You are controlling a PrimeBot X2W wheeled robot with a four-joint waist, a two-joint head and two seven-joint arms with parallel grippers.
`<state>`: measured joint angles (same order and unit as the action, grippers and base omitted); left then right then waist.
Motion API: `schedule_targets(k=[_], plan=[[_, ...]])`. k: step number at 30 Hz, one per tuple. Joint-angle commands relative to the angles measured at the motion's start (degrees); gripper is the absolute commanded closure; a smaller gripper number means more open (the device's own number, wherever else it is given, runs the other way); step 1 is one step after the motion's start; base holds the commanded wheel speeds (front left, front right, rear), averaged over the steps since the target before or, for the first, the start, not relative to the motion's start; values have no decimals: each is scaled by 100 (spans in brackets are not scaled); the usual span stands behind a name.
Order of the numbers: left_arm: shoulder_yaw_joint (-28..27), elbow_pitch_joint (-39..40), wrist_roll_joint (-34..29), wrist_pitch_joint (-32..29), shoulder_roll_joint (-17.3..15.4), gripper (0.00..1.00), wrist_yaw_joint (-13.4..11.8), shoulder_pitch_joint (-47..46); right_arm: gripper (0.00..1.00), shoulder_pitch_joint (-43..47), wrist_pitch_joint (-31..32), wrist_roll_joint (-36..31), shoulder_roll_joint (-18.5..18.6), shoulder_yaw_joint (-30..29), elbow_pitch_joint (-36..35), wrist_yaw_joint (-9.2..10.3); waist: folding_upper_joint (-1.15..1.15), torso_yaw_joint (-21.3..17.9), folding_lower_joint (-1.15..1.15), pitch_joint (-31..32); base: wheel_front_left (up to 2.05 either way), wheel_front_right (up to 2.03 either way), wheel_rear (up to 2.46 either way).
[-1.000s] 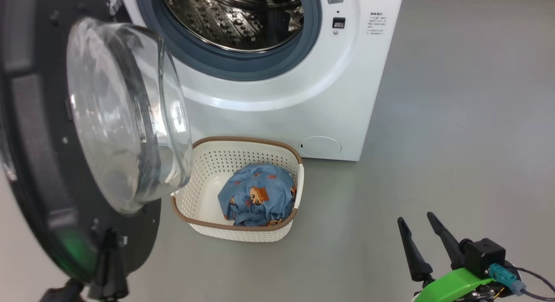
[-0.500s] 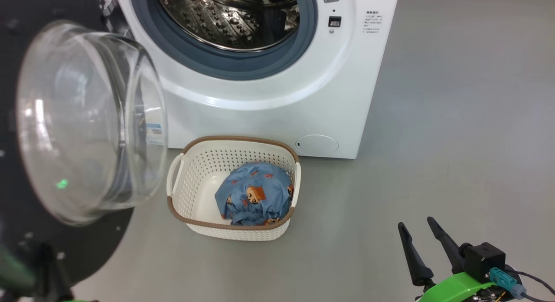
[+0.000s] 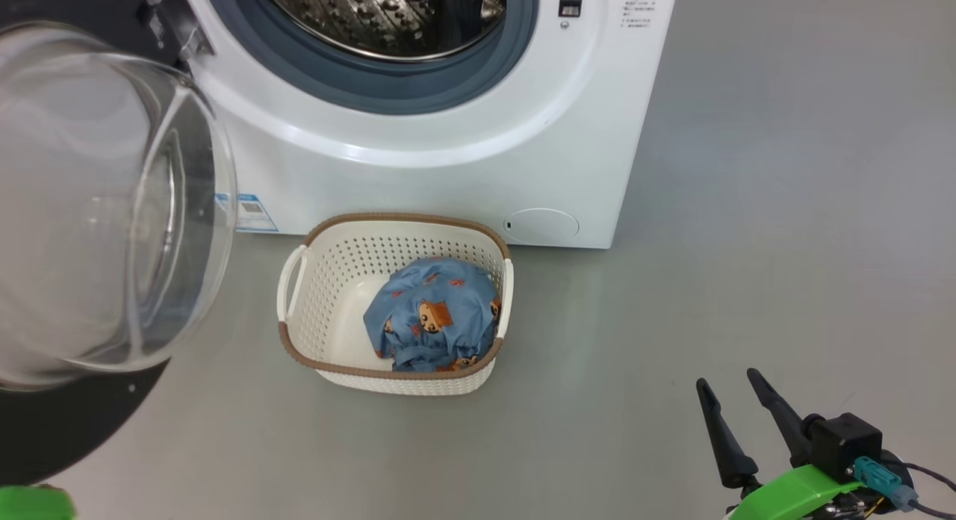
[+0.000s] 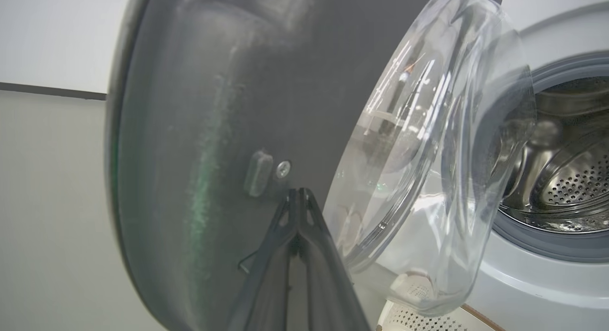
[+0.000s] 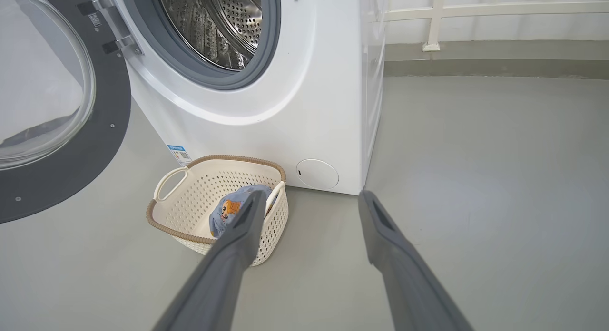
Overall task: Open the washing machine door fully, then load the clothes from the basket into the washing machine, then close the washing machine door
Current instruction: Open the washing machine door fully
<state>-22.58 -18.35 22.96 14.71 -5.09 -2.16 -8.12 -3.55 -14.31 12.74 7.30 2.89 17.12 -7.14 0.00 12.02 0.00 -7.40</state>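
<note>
The washing machine (image 3: 448, 176) stands at the top with its steel drum (image 3: 388, 19) exposed. Its door (image 3: 97, 206) hangs open at the left, glass bowl facing me, black rim below. On the floor in front sits the cream basket (image 3: 314, 363), and the blue bear-print clothes (image 3: 433, 314) lie bundled in its right half. My left gripper (image 4: 298, 192) is shut, empty, its tips against the inner face of the door's black rim (image 4: 190, 131). My right gripper (image 3: 727, 379) is open and empty above the floor, right of the basket (image 5: 190, 193).
Grey floor spreads to the right of the machine and around the basket. A blue sticker (image 3: 250, 214) and a round cap (image 3: 541, 226) sit low on the machine's front. A white railing (image 5: 476, 10) and a low kerb run along the far wall.
The door has swung further open to the left, uncovering the basket's left handle and the blue sticker. The head camera has shifted a little. My right gripper stays open in place.
</note>
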Motion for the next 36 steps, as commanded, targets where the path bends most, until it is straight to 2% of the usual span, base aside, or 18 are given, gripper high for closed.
schedule_targets(k=[1, 9, 20, 36], plan=[[-299, 74, 11, 29, -306, 100, 1, -244, 0, -166, -69, 14, 55, 124, -152, -35, 0, -6, 0, -29, 0, 0, 0], [-705, -450, -133, 29, -565, 100, 146, -721, 0, -240, -65, 29, 151, 127, -178, -35, 0, -40, 0, -171, 0, 0, 0], [-1153, -1055, -282, 29, -752, 100, 317, -1340, 0, -352, 48, 20, 298, 51, -377, -35, 0, -34, 0, -530, 0, 0, 0], [-1718, -1205, -868, 29, -649, 100, 681, -1613, 0, -344, 132, -3, 278, -7, -485, -35, 0, 26, 0, -573, 0, 0, 0]])
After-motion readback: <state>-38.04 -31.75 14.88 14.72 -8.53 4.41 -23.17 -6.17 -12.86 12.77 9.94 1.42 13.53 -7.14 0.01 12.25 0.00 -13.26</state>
